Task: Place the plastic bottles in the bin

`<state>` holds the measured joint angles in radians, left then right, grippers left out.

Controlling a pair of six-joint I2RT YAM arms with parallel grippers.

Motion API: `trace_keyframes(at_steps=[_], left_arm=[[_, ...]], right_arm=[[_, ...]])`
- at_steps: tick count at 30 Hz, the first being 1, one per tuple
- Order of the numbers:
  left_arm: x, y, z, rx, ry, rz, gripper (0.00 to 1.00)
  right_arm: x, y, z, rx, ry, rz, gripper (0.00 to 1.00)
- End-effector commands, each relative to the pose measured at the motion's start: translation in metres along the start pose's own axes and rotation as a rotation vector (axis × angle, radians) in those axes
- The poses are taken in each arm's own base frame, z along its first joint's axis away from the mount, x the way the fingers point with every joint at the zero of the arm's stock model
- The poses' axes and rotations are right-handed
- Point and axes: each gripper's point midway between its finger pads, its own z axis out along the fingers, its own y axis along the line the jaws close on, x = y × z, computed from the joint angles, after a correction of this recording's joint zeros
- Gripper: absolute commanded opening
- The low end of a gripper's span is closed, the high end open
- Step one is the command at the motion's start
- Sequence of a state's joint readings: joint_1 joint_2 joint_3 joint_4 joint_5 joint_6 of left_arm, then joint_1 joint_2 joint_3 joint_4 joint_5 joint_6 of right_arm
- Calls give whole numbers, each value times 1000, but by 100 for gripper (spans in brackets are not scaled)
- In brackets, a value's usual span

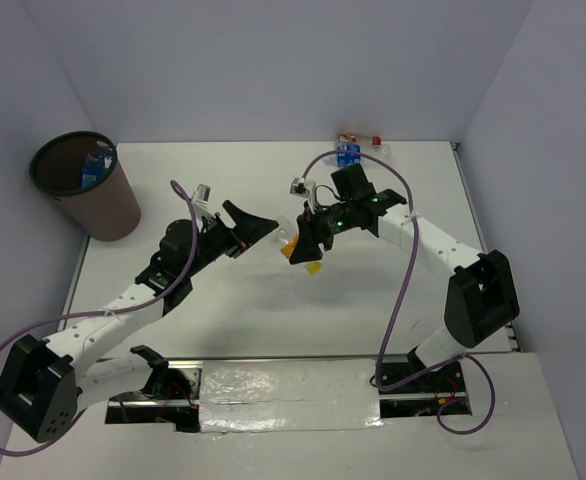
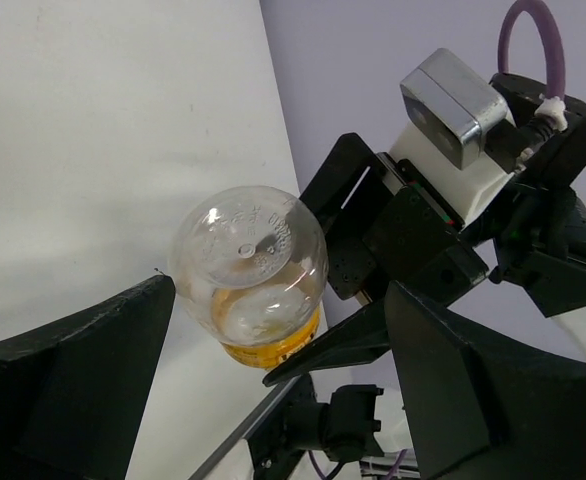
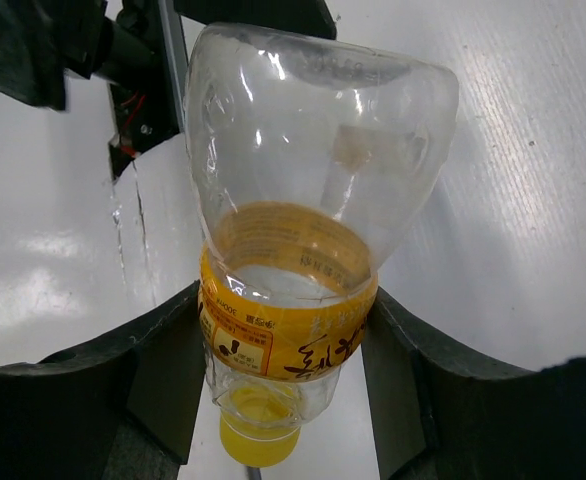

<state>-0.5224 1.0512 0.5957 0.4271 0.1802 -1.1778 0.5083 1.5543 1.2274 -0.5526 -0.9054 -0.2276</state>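
An orange-labelled clear bottle with a yellow cap hangs above the table's middle, with my right gripper shut on its label band. The right wrist view shows the bottle cap-down between both pads. My left gripper is open and faces the bottle's base, which sits at the mouth of the wide jaws. The brown bin stands at the back left with blue-labelled bottles inside. A red-labelled bottle and a blue-labelled bottle lie by the back wall.
Purple cables loop from both arms over the table. A shiny metal strip runs along the near edge between the arm bases. Walls close in the table at the back and on both sides.
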Motion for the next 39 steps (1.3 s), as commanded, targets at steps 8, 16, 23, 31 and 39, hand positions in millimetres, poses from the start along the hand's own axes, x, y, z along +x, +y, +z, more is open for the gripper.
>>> trace_keyframes(at_steps=[8,16,23,31,39], left_arm=[[12,-18,19,43,38,40,99],[10,-25,25,50,37,48,82],[11,-23,26,22,61,106,28],[-69,-2,-18,-284,-85,333,8],[-249,-16,-112,-545,-546,418,8]], right_arm=[[-25,31,-3,-115,-54,-47,23],[-25,36,0,-110,-57,-56,42],[-25,30,-2,-62,-52,-87,100],[-28,9,-20,105,-39,-228,100],[-55,-26,-55,365,-118,-337,100]])
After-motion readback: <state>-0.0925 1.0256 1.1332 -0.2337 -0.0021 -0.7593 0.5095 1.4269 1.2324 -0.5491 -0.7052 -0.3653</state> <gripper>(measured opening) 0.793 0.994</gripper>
